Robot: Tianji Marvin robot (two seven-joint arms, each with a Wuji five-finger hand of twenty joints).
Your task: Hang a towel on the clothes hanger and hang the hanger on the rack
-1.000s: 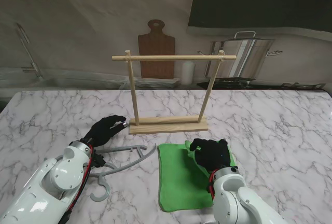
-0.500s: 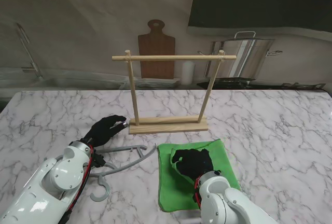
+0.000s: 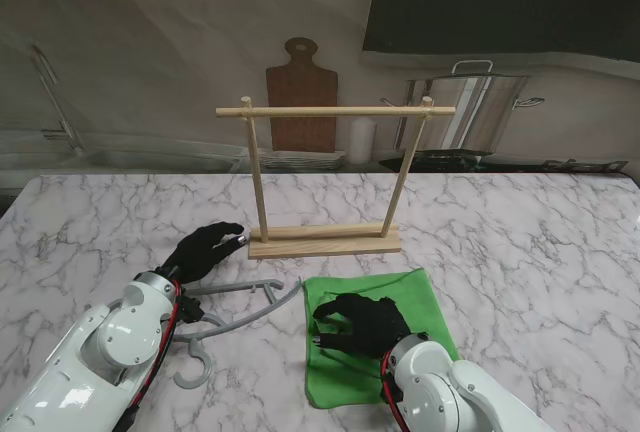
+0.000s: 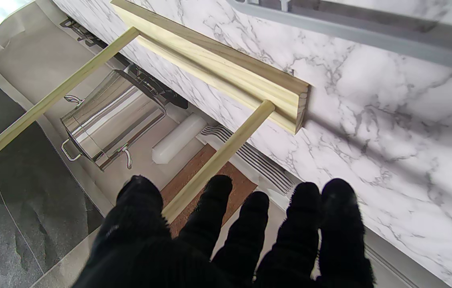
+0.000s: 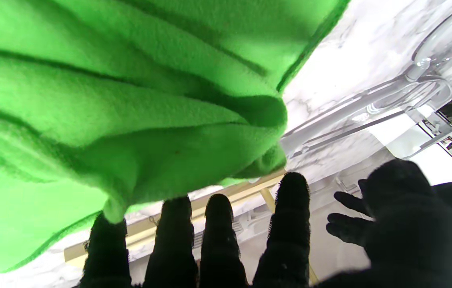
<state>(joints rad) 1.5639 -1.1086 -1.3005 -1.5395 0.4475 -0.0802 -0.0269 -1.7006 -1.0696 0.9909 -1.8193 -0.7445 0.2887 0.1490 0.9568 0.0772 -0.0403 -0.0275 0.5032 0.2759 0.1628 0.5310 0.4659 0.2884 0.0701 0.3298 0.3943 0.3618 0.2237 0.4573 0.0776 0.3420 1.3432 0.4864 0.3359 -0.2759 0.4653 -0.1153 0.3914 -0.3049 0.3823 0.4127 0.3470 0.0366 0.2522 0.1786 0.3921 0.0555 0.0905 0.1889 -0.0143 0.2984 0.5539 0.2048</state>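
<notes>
A green towel (image 3: 425, 307) (image 5: 129, 100) lies on the marble table, nearer to me than the wooden rack (image 3: 325, 242) (image 4: 226, 68). My right hand (image 3: 358, 322) (image 5: 230, 248) rests over the towel's left part with its fingers spread, gripping nothing; the cloth bunches in folds ahead of its fingertips. A grey plastic hanger (image 3: 240, 312) (image 4: 350, 32) (image 5: 370, 108) lies flat, left of the towel. My left hand (image 3: 205, 247) (image 4: 230, 240) is open beside the foot of the rack's left post, just beyond the hanger and holding nothing.
The rack's top bar (image 3: 335, 111) spans two upright posts on a flat base. Behind the table's far edge are a wooden cutting board (image 3: 300, 102), a white cylinder (image 3: 362, 140) and a steel pot (image 3: 470, 112).
My right hand has slid left across the towel, from its far right corner to its left part. The folded corner now lies flat. The left arm has not moved.
</notes>
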